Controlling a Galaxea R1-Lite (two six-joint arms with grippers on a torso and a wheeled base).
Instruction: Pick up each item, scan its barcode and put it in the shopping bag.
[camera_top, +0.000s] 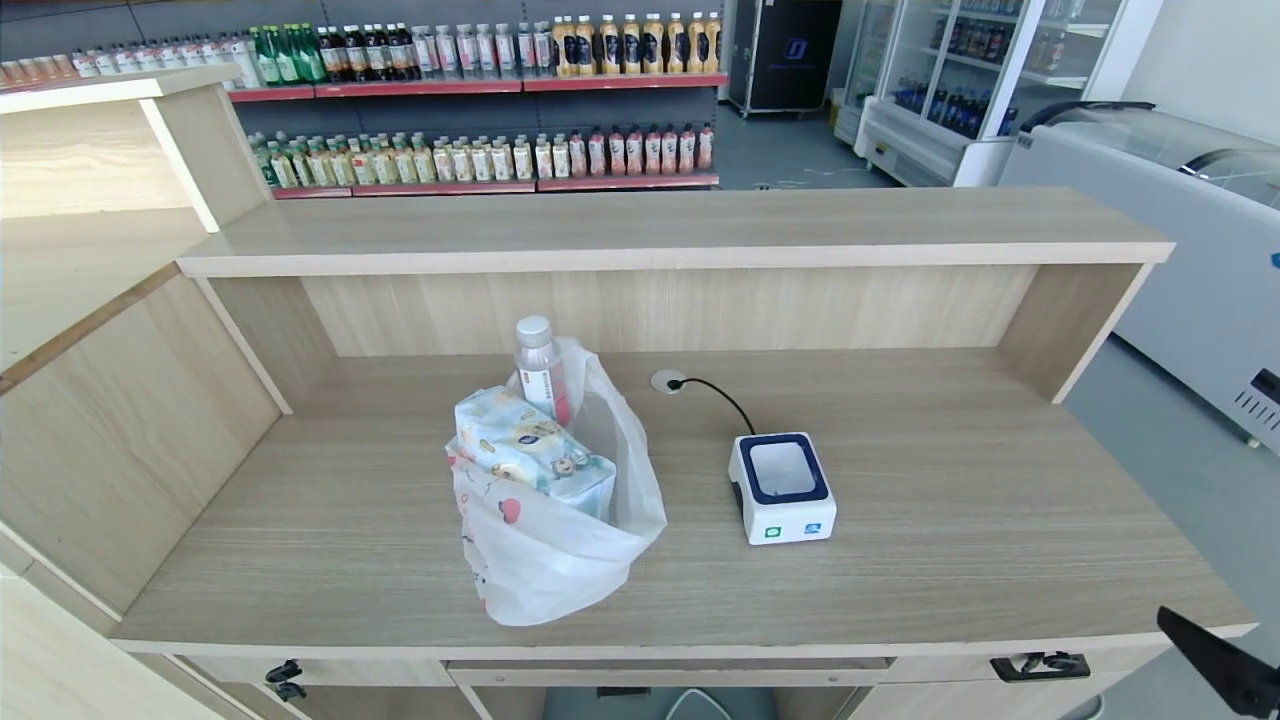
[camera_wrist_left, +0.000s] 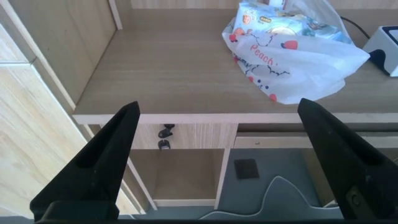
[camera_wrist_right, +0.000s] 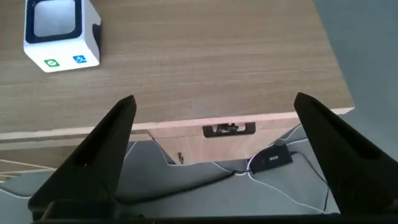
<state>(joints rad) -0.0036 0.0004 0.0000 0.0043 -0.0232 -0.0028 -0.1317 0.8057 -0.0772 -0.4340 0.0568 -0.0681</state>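
Bright, even daylight fills the shop, and the light-wood checkout counter (camera_top: 950, 520) carries only faint, soft-edged shadows beside the translucent white plastic shopping bag (camera_top: 545, 560) and the white, blue-rimmed box scanner (camera_top: 788, 522). The scanner's glass window throws back a pale glare, and the pale wood side panel (camera_top: 70, 160) at the left is nearly washed out. The head view bows the counter's straight edges toward its corners.

Head view: high, facing forward and down across the whole tabletop (camera_top: 900, 520), store shelves (camera_top: 480, 90) beyond. Left wrist view: low, off the front edge, looking through the wide-apart left claw (camera_wrist_left: 219, 106) at the shopping bag (camera_wrist_left: 298, 62) close by. Right wrist view: above the front edge, tilted down, scanner (camera_wrist_right: 61, 34) near. Head view shares both bag and scanner.
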